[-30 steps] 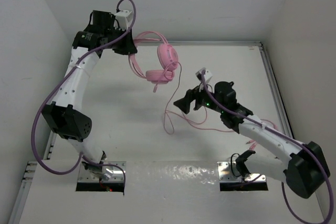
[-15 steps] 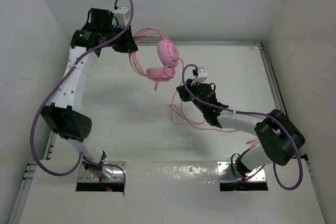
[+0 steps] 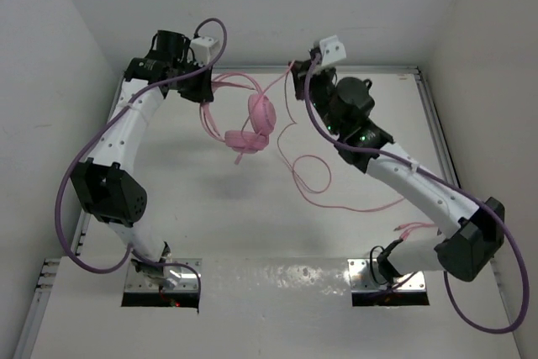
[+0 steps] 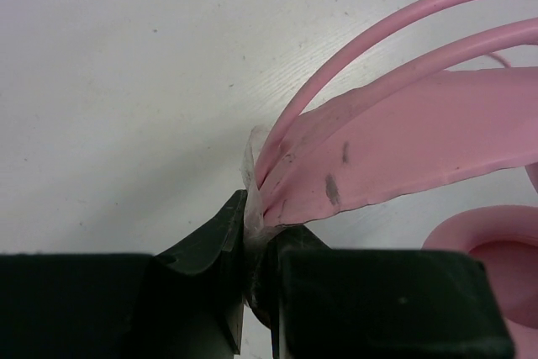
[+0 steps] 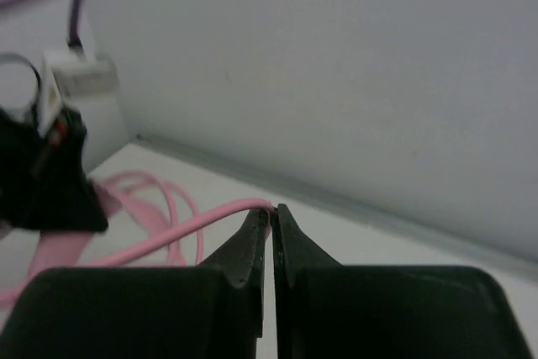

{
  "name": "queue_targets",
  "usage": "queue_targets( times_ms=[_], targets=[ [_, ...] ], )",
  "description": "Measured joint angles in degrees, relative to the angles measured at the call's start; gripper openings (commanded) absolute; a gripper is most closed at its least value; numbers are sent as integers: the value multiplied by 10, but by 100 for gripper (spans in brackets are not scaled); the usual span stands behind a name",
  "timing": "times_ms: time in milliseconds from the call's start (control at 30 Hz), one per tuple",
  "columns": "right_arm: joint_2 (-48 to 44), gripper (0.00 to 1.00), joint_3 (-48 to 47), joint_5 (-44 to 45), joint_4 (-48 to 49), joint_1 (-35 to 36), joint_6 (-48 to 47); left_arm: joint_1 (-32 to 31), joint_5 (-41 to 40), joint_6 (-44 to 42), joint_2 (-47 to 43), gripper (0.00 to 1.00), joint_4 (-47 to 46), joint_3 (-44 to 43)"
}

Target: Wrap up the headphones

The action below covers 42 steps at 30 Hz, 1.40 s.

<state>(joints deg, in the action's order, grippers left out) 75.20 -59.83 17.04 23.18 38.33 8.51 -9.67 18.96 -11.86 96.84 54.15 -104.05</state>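
While aloft, headphones (image 3: 250,126) between two purple cables (image 3: 305,94).

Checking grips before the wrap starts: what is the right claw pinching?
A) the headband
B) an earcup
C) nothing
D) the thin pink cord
D: the right wrist view shows the right claw shut on the cord, while the left claw clamps the headband.
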Motion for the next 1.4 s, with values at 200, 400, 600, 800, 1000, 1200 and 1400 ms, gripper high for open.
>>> queue_targets(
  times_ms=[200, 400, 600, 800, 1000, 1200, 1400],
  targets=[
    [124, 0, -301, -12, -151, 1, -103, -8, 9, -25, 0, 0, 5, 12],
    [324, 0, -536, 12, -328, -6, -130, -19, 52, -33, 0, 0, 5, 14],
    [439, 0, -621, 26, -452, -25, -104, -23, 76, -33, 0, 0, 6, 24],
    [369, 0, -455, -7, -440, -116, 21, -23, 77, -5, 0, 0, 3, 17],
    [313, 40, -353, -71, -386, -172, 80, -22, 92, 27, 9, 0, -19, -52],
    [306, 99, -278, -172, -272, -154, 79, -22, 147, 79, 12, 0, -44, -89],
    [294, 99, -108, -187, -188, -154, 67, -14, 122, 142, 33, 0, -57, -188]
  ],
)
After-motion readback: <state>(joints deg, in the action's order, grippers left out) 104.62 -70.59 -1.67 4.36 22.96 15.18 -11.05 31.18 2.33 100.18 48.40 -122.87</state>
